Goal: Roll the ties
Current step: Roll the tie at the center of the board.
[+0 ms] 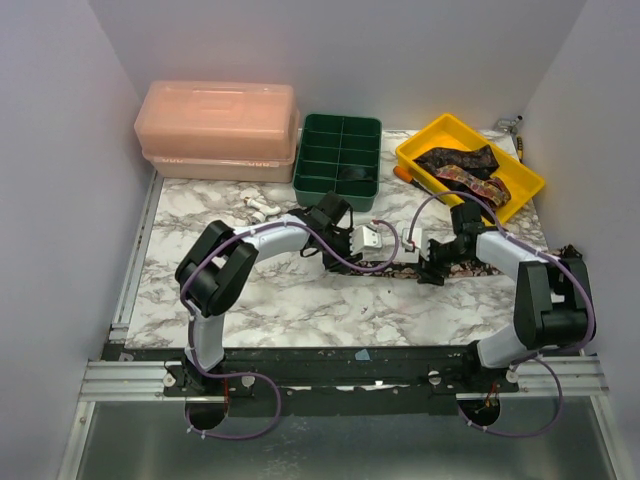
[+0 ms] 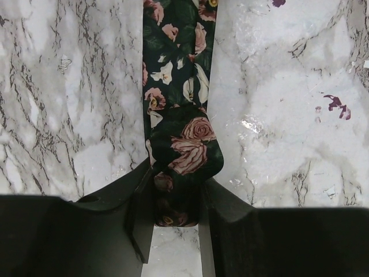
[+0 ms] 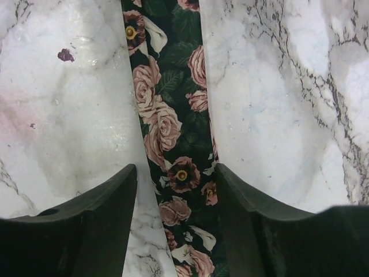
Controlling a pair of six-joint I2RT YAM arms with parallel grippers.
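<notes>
One dark floral tie (image 1: 390, 268) lies flat on the marble table (image 1: 250, 290) between my two grippers. My left gripper (image 1: 350, 255) is shut on that tie's end. In the left wrist view the end (image 2: 187, 147) is folded over into a small lump between the fingers (image 2: 141, 202), and the rest runs away from the gripper (image 2: 176, 179). My right gripper (image 1: 428, 272) is open and straddles the flat tie (image 3: 173, 127); the cloth touches its right finger (image 3: 230, 196), and the gripper (image 3: 176, 173) holds nothing. More ties (image 1: 468, 168) lie in a yellow bin (image 1: 415, 150).
A green compartment tray (image 1: 338, 160) stands at the back centre, beside a pink lidded box (image 1: 218, 130) at the back left. Small white plastic pieces (image 1: 262, 207) lie in front of the box. White walls close in on the left, right and back.
</notes>
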